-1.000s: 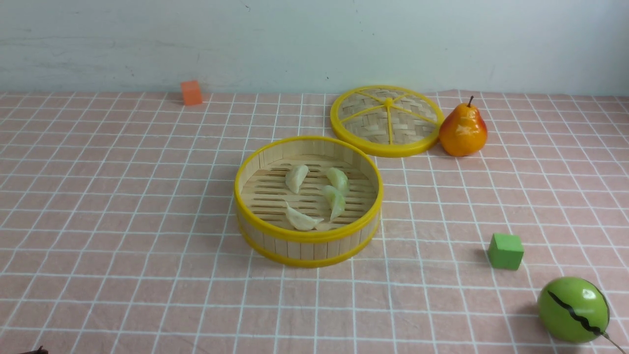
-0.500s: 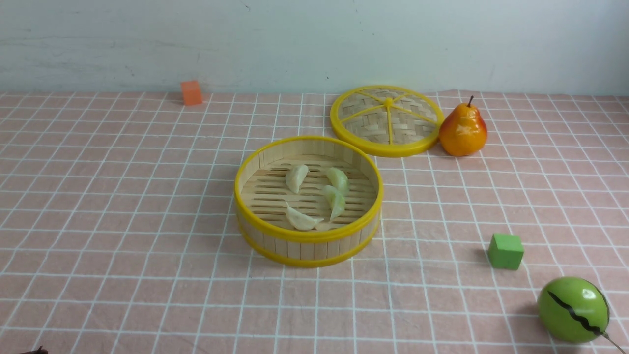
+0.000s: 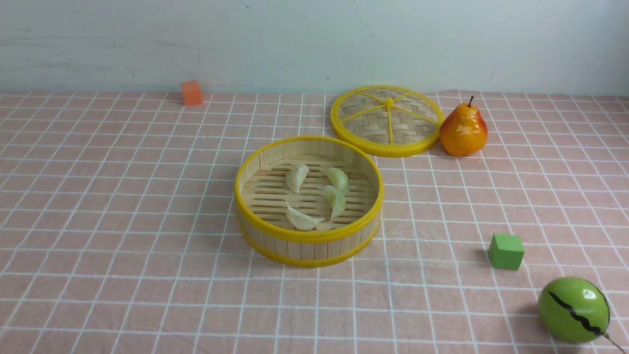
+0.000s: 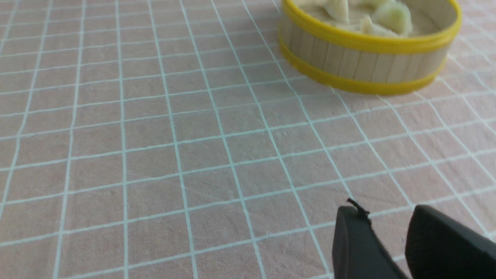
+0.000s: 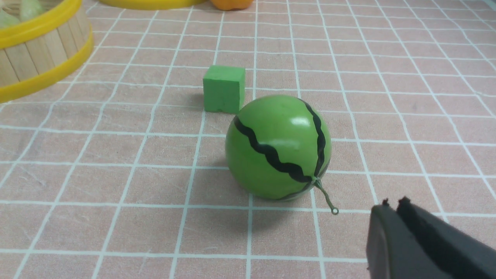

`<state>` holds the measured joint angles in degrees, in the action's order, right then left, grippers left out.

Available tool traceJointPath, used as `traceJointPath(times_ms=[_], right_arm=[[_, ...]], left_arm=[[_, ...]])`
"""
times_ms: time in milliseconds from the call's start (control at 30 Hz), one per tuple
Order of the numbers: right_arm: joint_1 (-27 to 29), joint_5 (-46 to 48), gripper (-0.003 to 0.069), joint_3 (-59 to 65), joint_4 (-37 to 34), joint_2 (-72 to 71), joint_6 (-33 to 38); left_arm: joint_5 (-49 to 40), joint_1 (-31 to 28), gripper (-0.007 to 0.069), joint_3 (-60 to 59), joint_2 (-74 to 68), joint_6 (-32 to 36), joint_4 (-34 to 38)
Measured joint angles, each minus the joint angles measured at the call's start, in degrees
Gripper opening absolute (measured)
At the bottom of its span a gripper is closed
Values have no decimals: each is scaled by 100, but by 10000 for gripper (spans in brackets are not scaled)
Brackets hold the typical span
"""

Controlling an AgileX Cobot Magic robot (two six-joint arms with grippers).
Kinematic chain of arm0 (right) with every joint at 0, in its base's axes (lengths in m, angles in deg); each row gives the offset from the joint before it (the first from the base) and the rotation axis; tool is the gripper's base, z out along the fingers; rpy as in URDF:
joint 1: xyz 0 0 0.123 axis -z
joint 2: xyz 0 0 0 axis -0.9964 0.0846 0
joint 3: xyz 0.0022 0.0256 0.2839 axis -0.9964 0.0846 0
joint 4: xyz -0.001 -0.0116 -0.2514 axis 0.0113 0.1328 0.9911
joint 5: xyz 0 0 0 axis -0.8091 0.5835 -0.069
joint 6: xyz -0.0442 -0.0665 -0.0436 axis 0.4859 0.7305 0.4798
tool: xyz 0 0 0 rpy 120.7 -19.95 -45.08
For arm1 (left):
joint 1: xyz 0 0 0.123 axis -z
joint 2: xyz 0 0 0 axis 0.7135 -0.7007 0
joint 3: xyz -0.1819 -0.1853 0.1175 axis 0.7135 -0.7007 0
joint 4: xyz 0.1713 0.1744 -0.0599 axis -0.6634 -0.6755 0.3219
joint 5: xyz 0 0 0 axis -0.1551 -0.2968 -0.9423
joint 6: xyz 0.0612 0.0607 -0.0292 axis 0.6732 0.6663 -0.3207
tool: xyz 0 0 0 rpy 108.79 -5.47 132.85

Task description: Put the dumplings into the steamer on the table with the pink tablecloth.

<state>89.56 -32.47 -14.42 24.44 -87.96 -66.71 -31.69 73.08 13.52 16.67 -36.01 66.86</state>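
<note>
Left wrist view shows the left gripper (image 4: 389, 211) slightly parted, unseen in front view.

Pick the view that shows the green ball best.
Right wrist view: the ball is large, whole and unobstructed, its dark stripes and stem clear. Front view: smaller, near the right edge, stem tip close to the frame's corner. Left wrist view: no ball.

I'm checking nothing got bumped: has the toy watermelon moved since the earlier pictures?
No. In the front view, the toy watermelon sits just as before, nearer the robot and right of the green cube.
</note>
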Motion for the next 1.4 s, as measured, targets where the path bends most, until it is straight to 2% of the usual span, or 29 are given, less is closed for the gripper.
traceJointPath(times_ms=[67,133,300,467,667,933,1400], right_arm=[[0,6,41,0,0,0,0],[0,5,44,0,0,0,0],[0,5,53,0,0,0,0],[0,5,59,0,0,0,0],[0,5,67,0,0,0,0],[0,5,78,0,0,0,0],[0,5,97,0,0,0,0]], left_arm=[[80,-152,193,-86,40,-42,91],[358,-580,159,-285,53,-102,310],[919,-1358,-12,-714,53,-44,712],[920,-1588,-14,-793,53,360,1108],[895,-1596,-14,-798,53,912,1190],[888,-2039,-14,-798,53,952,1348],[883,-2051,-14,-798,53,953,1382]])
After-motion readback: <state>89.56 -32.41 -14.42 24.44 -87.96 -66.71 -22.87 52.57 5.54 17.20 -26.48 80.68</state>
